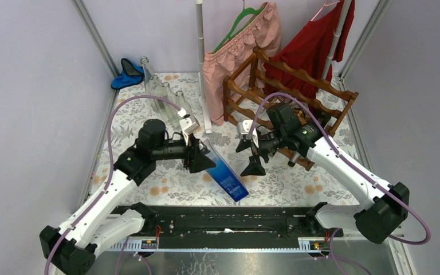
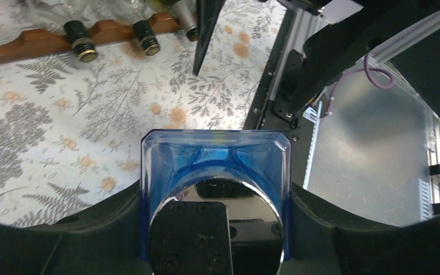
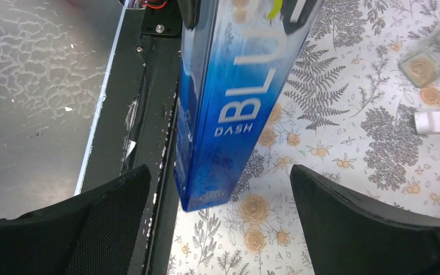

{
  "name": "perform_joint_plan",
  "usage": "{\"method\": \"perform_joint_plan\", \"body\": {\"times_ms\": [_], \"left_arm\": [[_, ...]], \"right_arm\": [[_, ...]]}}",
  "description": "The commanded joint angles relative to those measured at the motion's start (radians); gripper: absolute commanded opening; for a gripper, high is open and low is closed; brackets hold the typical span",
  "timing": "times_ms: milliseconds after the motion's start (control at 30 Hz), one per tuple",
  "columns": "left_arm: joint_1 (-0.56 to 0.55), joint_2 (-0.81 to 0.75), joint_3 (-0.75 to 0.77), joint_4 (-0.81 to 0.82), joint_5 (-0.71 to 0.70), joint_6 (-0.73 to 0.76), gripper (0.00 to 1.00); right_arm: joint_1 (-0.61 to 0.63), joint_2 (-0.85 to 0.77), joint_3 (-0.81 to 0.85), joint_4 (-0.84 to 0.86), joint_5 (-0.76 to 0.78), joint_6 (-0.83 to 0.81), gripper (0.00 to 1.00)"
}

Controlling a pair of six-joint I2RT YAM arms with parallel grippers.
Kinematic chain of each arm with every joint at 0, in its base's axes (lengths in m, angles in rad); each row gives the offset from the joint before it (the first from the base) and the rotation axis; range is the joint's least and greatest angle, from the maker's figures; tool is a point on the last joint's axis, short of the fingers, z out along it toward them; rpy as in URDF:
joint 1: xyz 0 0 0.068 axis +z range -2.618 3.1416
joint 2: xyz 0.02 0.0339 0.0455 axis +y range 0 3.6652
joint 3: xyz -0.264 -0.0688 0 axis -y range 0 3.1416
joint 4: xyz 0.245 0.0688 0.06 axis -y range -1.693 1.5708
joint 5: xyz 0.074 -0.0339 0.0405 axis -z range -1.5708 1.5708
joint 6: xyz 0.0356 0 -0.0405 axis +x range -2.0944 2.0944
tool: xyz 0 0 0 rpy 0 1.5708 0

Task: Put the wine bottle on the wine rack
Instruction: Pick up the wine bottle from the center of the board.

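Wine rack (image 1: 321,80): reddish-brown wood, wavy scalloped rails in tiers on upright posts. It is positioned at the far right of the floral-patterned surface (image 1: 298,183). In the left wrist view, dark-capped bottle necks (image 2: 81,41) rest across one of its rails.

Left arm (image 1: 149,152) reaches in from the near left. Right arm (image 1: 332,157) reaches in from the near right, with its wrist in front of the rack.

Wine bottle (image 1: 224,175): square-section body, paler at the upper end and grading to deep blue toward the base. White lettering "BLU" and "DASH" runs along one face.
- Location: centre of the surface, between the two arms, apart from the rack.
- Long axis: diagonal in the top view, laid low rather than upright.
- Top end: toward the far left, inside the left jaws.
- Base: toward the near right, close to the black rail (image 1: 223,220) at the near edge. Whether the base touches the surface cannot be told.

Left jaws: partly closed, pinching the bottle's upper end from both sides.

Right jaws: spread wide, holding nothing, just beside the bottle on its right.

Clear glass bottles (image 1: 163,94) are grouped at the far left.
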Motion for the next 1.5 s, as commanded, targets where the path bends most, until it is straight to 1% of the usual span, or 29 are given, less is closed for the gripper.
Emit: {"method": "perform_joint_plan", "body": {"times_ms": [0,100,400,533,667,867,1000,1033,1100,1133,1167,1200,1233,1300,1333,1367,1433,1467], "left_arm": [[-0.025,0.005,0.007,0.394,0.067,-0.080,0.00],[-0.025,0.025,-0.012,0.458,0.088,-0.110,0.00],[-0.025,-0.004,-0.086,0.629,0.062,-0.167,0.00],[-0.025,-0.006,-0.132,0.766,0.086,-0.253,0.00],[-0.025,0.008,-0.160,0.893,0.125,-0.329,0.00],[-0.025,0.004,-0.169,0.896,0.138,-0.322,0.00],[-0.025,-0.017,-0.199,0.939,0.110,-0.328,0.00],[-0.025,-0.023,-0.209,0.957,0.099,-0.333,0.00],[-0.025,-0.031,-0.229,0.987,0.078,-0.341,0.00],[-0.025,-0.030,-0.239,0.998,0.070,-0.345,0.00],[-0.025,-0.029,-0.245,1.004,0.067,-0.349,0.00],[-0.025,-0.025,-0.251,1.006,0.067,-0.352,0.01],[-0.025,-0.021,-0.255,1.004,0.066,-0.355,0.03],[-0.025,-0.014,-0.260,0.991,0.071,-0.357,0.09],[-0.025,-0.011,-0.261,0.973,0.075,-0.356,0.16],[-0.025,-0.010,-0.258,0.939,0.073,-0.354,0.29],[-0.026,-0.018,-0.245,0.823,0.049,-0.334,0.56],[-0.026,-0.025,-0.234,0.747,0.037,-0.312,0.66]], "right_arm": [[0.033,0.014,0.002,0.075,-0.006,0.054,1.00],[0.037,0.012,-0.040,0.150,0.001,0.111,1.00],[0.046,0.068,-0.161,0.284,-0.106,0.241,1.00],[0.045,0.072,-0.213,0.346,-0.130,0.269,1.00],[0.045,0.083,-0.221,0.375,-0.115,0.281,1.00],[0.045,0.096,-0.221,0.391,-0.063,0.298,1.00],[0.045,0.102,-0.236,0.402,-0.090,0.304,0.99],[0.045,0.102,-0.240,0.405,-0.109,0.304,0.97],[0.045,0.100,-0.237,0.401,-0.138,0.301,0.86],[0.045,0.101,-0.232,0.394,-0.151,0.294,0.73],[0.045,0.100,-0.226,0.383,-0.160,0.287,0.54],[0.046,0.099,-0.219,0.377,-0.161,0.283,0.36],[0.044,0.095,-0.216,0.372,-0.154,0.279,0.26],[0.045,0.087,-0.210,0.358,-0.128,0.268,0.12],[0.043,0.083,-0.201,0.345,-0.115,0.265,0.06],[0.039,0.080,-0.188,0.324,-0.103,0.254,0.01],[0.028,0.080,-0.157,0.269,-0.090,0.229,0.00],[0.020,0.080,-0.141,0.243,-0.088,0.213,0.00]]}}
